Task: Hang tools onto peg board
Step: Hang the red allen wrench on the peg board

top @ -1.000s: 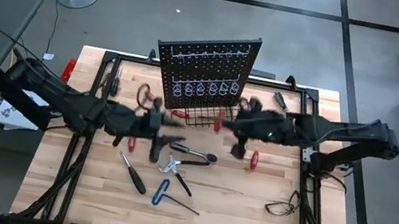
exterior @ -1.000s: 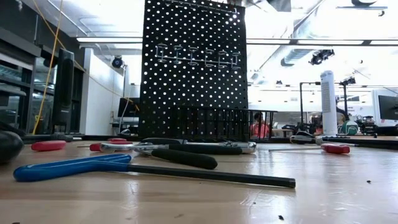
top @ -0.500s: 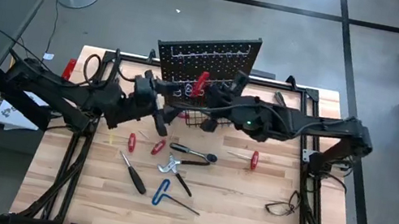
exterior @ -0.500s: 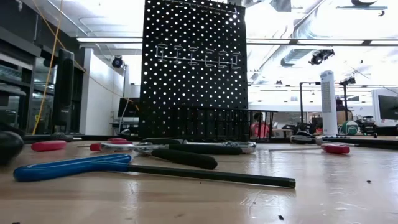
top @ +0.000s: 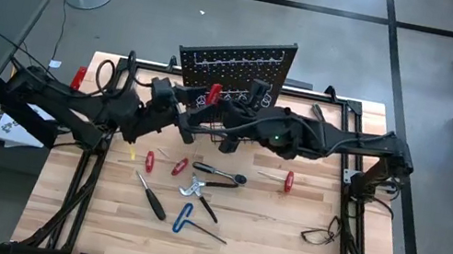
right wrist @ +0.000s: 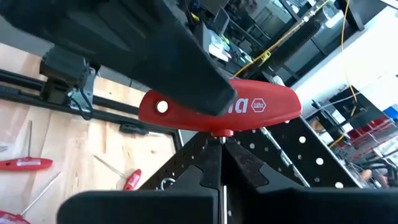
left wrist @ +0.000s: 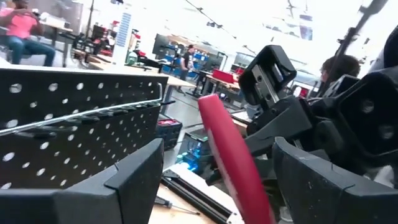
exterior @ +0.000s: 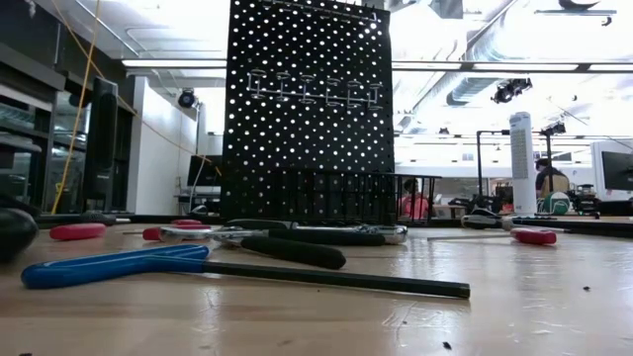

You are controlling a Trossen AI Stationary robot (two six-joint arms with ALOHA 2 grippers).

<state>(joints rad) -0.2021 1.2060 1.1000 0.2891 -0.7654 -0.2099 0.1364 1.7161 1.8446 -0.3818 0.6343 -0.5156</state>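
My right gripper (right wrist: 222, 146) is shut on a red T-handled key (right wrist: 217, 109), held high in front of the black peg board (top: 235, 65). In the high view the red handle (top: 212, 95) shows between both grippers. My left gripper (left wrist: 217, 146) is open. Its two fingers stand on either side of the red handle (left wrist: 230, 155) with gaps, and one finger (right wrist: 186, 78) crosses in front of the handle in the right wrist view. The other tools lie flat on the table: red screwdrivers (top: 179, 167), pliers (top: 220, 174), a blue T key (top: 184, 219). My right gripper pinches the key's thin steel shaft (right wrist: 222, 140) between its two fingers, just below the red cross handle. The shaft runs back along the fingers and the handle sits beyond their tips. The key is lifted clear of the table, near the peg board's face.
The peg board's black wire basket (exterior: 326, 198) and row of metal rings (exterior: 312, 89) are beside the grippers. A black-handled screwdriver (top: 153, 198) and another red screwdriver (top: 289, 181) lie on the wood. A pair of black-framed glasses lies at the right. The black frame (top: 97, 170) rims the table.
Both grippers have risen and gone toward the far edge, up to the peg board. My right gripper has carried the red key up with it and then toward the table's left. My left gripper has come in around the handle.
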